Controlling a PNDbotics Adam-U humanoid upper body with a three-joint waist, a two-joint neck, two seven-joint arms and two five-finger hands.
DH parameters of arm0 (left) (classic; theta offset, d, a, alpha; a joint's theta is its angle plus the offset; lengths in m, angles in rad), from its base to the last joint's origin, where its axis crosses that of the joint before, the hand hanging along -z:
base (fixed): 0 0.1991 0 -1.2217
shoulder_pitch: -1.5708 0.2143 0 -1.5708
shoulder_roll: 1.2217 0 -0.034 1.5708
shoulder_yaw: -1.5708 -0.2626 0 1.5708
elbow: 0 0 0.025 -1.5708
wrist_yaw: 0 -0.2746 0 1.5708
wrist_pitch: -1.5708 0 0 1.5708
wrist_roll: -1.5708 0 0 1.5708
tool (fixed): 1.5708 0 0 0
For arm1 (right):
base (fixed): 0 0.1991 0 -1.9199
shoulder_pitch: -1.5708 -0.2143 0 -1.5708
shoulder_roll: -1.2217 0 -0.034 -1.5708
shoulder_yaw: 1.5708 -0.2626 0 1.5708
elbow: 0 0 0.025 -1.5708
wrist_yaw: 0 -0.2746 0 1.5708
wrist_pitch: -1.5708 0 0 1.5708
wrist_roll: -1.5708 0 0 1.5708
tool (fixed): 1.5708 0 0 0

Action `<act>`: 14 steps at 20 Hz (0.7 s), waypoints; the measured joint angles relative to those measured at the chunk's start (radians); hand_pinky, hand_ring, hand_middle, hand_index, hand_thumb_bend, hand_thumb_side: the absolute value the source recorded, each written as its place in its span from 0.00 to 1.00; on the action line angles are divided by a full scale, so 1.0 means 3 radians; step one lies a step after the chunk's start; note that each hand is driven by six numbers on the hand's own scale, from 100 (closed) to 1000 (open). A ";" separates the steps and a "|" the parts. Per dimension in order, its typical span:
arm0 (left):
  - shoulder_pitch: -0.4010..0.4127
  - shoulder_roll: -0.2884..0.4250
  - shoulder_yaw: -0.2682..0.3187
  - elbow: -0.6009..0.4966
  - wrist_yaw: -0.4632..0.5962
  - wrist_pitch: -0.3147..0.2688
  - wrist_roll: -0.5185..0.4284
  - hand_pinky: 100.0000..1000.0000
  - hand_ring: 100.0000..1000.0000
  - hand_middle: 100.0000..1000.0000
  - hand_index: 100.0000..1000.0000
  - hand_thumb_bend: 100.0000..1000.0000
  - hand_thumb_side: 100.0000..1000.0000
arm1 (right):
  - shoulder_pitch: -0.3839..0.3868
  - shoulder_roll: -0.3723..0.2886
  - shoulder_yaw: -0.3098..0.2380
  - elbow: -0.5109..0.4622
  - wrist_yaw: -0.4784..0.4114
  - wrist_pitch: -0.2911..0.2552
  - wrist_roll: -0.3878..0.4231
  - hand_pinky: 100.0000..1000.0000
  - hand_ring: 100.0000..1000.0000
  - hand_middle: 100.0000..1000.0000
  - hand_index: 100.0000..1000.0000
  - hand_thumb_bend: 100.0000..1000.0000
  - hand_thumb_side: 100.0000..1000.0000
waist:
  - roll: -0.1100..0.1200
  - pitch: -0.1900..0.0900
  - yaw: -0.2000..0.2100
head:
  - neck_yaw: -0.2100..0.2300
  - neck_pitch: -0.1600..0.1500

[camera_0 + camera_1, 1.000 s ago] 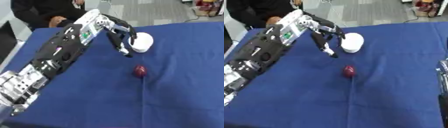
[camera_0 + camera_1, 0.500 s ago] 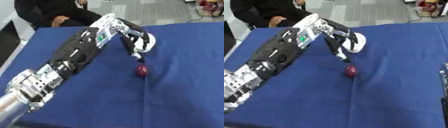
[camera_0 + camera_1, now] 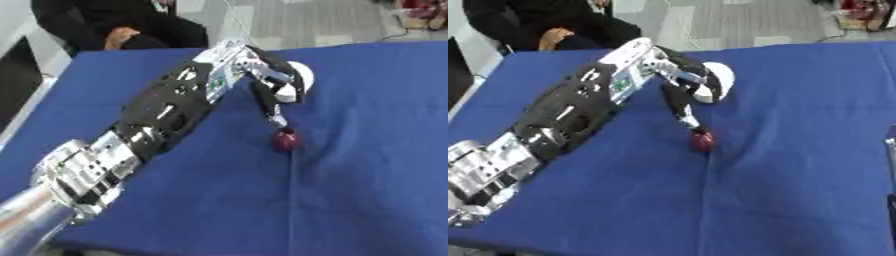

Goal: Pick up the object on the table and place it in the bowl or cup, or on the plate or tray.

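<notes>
Left robot hand (image 3: 278,97) reaches across the blue desk (image 3: 367,190), fingers apart and pointing down, 1 fingertip (image 3: 278,121) just above a small dark-red round object (image 3: 285,140). White bowl (image 3: 718,79) sits just behind the hand. Object looks light, smooth, apt to roll; best pinched across its sides. Right robot hand: only a dark sliver at the right edge of the right eye view, state unclear.

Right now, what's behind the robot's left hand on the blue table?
Behind the left hand stands a white cup or bowl on the blue table. The hand covers its near side, so its inside cannot be seen. The dark red object lies in front, at the fingertips.
</notes>
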 measured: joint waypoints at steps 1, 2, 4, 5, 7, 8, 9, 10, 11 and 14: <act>0.0009 -0.0009 0.0001 0.0009 -0.0034 -0.0007 0.0007 0.00 0.34 0.72 0.82 0.41 0.57 | 0.0000 0.0000 0.0000 0.0000 -0.0003 0.0001 0.0003 0.30 0.45 0.54 0.65 0.00 1.00 | 0.0000 0.0000 -0.0001 | 0.0016 -0.0001; 0.0018 -0.0019 0.0002 0.0018 -0.0061 -0.0017 0.0017 0.00 0.34 0.71 0.81 0.41 0.56 | -0.0001 0.0001 0.0000 0.0000 -0.0006 0.0000 0.0006 0.30 0.45 0.54 0.65 0.00 1.00 | 0.0000 0.0000 -0.0002 | 0.0025 -0.0002; 0.0021 -0.0030 0.0002 0.0023 -0.0110 -0.0046 0.0046 0.00 0.33 0.68 0.81 0.41 0.57 | -0.0002 0.0001 0.0000 0.0000 -0.0008 -0.0001 0.0008 0.30 0.45 0.54 0.65 0.00 1.00 | 0.0000 0.0001 -0.0004 | 0.0040 -0.0006; 0.0021 -0.0036 0.0002 0.0027 -0.0141 -0.0060 0.0060 0.00 0.32 0.66 0.81 0.41 0.58 | -0.0002 0.0001 0.0000 0.0000 -0.0008 0.0000 0.0008 0.30 0.45 0.54 0.65 0.00 1.00 | 0.0000 0.0001 -0.0004 | 0.0040 -0.0017; 0.0021 -0.0046 0.0003 0.0039 -0.0205 -0.0088 0.0088 0.00 0.30 0.58 0.80 0.41 0.59 | -0.0003 0.0001 0.0000 0.0000 -0.0008 0.0000 0.0009 0.30 0.45 0.54 0.65 0.00 1.00 | 0.0000 0.0002 -0.0004 | 0.0040 -0.0031; 0.0021 -0.0046 0.0004 0.0041 -0.0235 -0.0101 0.0101 0.00 0.30 0.58 0.80 0.41 0.59 | -0.0007 0.0001 0.0000 0.0000 -0.0008 0.0000 0.0009 0.30 0.45 0.54 0.65 0.00 1.00 | 0.0000 0.0003 -0.0004 | 0.0040 -0.0032; 0.0021 -0.0046 0.0008 0.0042 -0.0260 -0.0116 0.0116 0.00 0.30 0.58 0.79 0.41 0.60 | -0.0011 0.0001 0.0000 0.0000 -0.0008 0.0000 0.0009 0.30 0.45 0.54 0.65 0.00 1.00 | 0.0000 0.0003 -0.0003 | 0.0040 -0.0035; 0.0021 -0.0046 0.0012 0.0044 -0.0280 -0.0129 0.0129 0.00 0.30 0.59 0.77 0.42 0.61 | -0.0016 0.0001 0.0000 0.0000 -0.0008 0.0000 0.0009 0.30 0.45 0.54 0.65 0.00 1.00 | 0.0000 0.0003 -0.0003 | 0.0040 -0.0047; 0.0021 -0.0047 0.0019 0.0050 -0.0300 -0.0143 0.0143 0.00 0.30 0.59 0.78 0.42 0.62 | -0.0020 0.0001 0.0000 0.0000 -0.0008 0.0000 0.0009 0.30 0.45 0.54 0.65 0.00 1.00 | 0.0000 0.0004 -0.0003 | 0.0040 -0.0056; 0.0023 -0.0049 0.0022 0.0073 -0.0374 -0.0179 0.0179 0.00 0.29 0.56 0.78 0.45 0.60 | -0.0026 0.0001 0.0000 0.0000 -0.0008 0.0000 0.0009 0.30 0.45 0.54 0.65 0.00 1.00 | 0.0000 0.0012 -0.0002 | 0.0040 -0.0058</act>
